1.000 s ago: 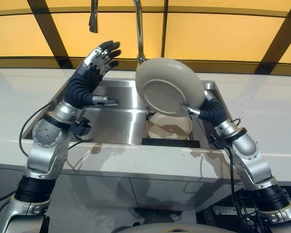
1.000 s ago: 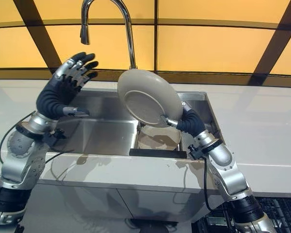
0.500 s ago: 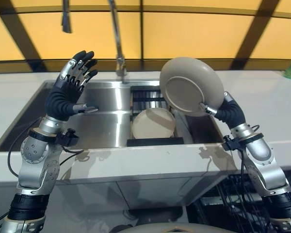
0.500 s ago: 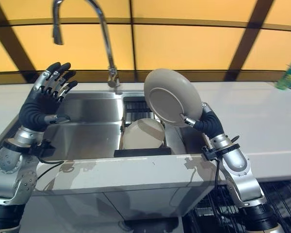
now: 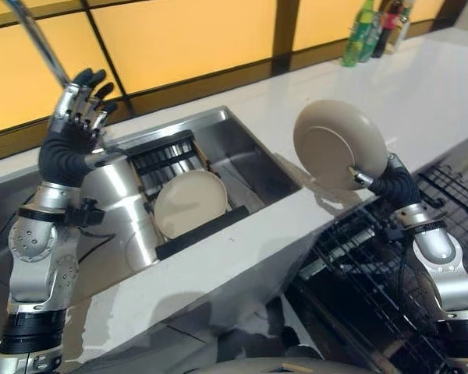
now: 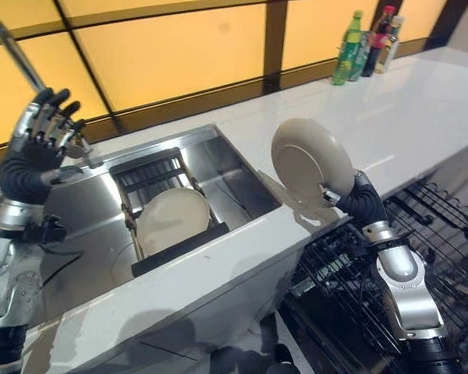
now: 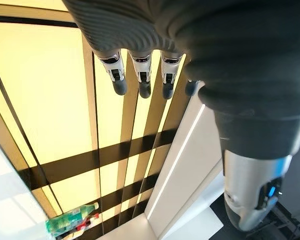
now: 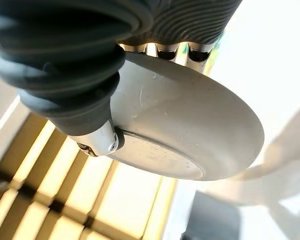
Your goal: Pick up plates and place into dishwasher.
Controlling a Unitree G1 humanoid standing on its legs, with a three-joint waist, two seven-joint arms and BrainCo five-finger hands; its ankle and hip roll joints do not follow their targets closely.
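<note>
My right hand [image 5: 393,182] pinches the lower rim of a beige plate [image 5: 338,144], holding it nearly upright in the air over the counter's front edge. In the right wrist view the plate [image 8: 190,135] sits between my thumb and fingers. A second beige plate [image 5: 190,203] leans in the black rack [image 5: 165,154] inside the steel sink [image 5: 253,156]. My left hand [image 5: 73,134] is raised above the sink's left side, fingers straight and spread, holding nothing. The dishwasher's black wire rack [image 5: 390,288] stands pulled out below the plate, at the lower right.
A pale counter [image 5: 421,86] runs to the far right, with several bottles [image 6: 361,47] at its back end. The faucet's steel neck [image 5: 39,43] rises behind my left hand. Yellow panels with dark bars line the wall.
My view has swung right and down, bringing the dishwasher rack and bottles in. My right hand carried the plate from above the sink to past the counter's front edge. The left hand stays raised.
</note>
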